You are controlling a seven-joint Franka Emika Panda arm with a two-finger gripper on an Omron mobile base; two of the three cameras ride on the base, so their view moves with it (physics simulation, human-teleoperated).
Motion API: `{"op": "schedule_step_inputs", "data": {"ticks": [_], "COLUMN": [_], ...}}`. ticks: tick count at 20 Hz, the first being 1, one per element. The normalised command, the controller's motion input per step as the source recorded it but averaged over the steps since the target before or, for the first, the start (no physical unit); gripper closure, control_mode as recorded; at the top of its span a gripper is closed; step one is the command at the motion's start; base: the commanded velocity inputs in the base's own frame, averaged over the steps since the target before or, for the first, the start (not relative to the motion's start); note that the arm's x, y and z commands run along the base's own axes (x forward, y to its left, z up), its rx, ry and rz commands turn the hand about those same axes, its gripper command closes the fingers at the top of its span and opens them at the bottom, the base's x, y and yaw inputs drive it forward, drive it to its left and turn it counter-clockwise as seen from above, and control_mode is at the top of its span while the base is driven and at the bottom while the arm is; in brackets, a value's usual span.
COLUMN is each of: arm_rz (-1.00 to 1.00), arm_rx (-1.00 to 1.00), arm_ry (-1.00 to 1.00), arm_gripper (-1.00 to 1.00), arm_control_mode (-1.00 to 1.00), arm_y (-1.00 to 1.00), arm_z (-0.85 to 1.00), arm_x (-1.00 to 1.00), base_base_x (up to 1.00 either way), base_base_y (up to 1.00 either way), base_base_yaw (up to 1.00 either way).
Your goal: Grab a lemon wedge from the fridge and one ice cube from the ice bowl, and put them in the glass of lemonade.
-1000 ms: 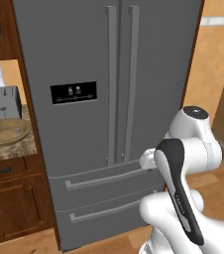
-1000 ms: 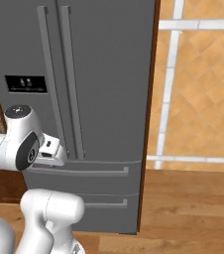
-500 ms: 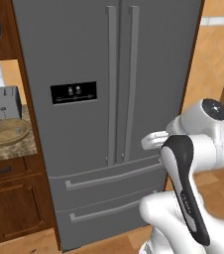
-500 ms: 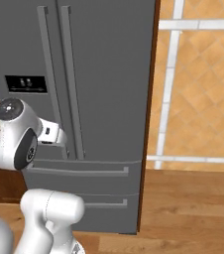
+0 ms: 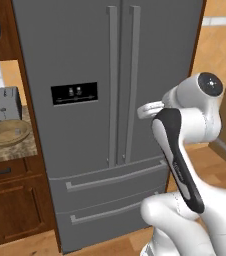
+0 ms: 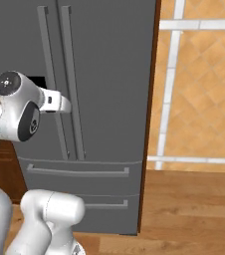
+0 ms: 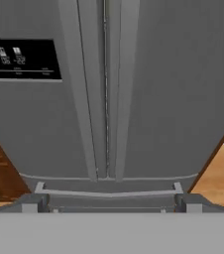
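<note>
The grey steel fridge (image 5: 85,60) stands straight ahead with both doors and both drawers shut, so the lemon wedge is hidden. Its two long handles (image 5: 122,85) run down the middle, left of them the black dispenser panel (image 5: 74,93). My gripper (image 7: 111,203) is open and empty, held in front of the doors (image 7: 173,99) at lower-handle height and apart from them. The hand (image 6: 59,102) points at the fridge (image 6: 104,74). The tan ice bowl (image 5: 7,132) sits on the counter to the left. The glass of lemonade is out of view.
A toaster (image 5: 4,104) stands behind the bowl on a stone counter over a brown wooden cabinet (image 5: 10,210). Right of the fridge are a tiled wall (image 6: 204,74) and wooden floor (image 6: 194,209). My own arm (image 5: 180,165) rises close in front of the drawers.
The arm has lifted: the hand rose from drawer height to the lower part of the door handles and swung toward the fridge. The gripper stayed open.
</note>
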Motion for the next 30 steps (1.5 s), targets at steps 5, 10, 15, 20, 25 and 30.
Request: {"op": "schedule_step_inputs", "data": {"ticks": [5, 10, 15, 20, 25, 30], "arm_rz": [-0.03, 0.00, 0.00, 0.00, -0.02, -0.03], "arm_rx": [0.00, 0.00, 0.01, 0.01, 0.00, 0.03], "arm_ry": [0.01, 0.08, -0.03, -0.01, 0.00, -0.13], "arm_gripper": [-1.00, -1.00, -1.00, -1.00, -1.00, -1.00], "arm_control_mode": [-1.00, -1.00, -1.00, -1.00, -1.00, -1.00], "arm_y": [0.00, 0.00, 0.00, 0.08, 0.24, 0.00], "arm_z": [-0.12, -0.04, 0.45, 0.58, -0.40, -0.22], "arm_x": [0.66, 1.00, 0.45, 0.14, 0.58, 0.28], "base_base_x": [0.00, 0.00, 0.00, 0.00, 0.00, 0.00], "base_base_y": [0.00, 0.00, 0.00, 0.00, 0.00, 0.00], "base_base_yaw": [0.00, 0.00, 0.00, 0.00, 0.00, 0.00]}}
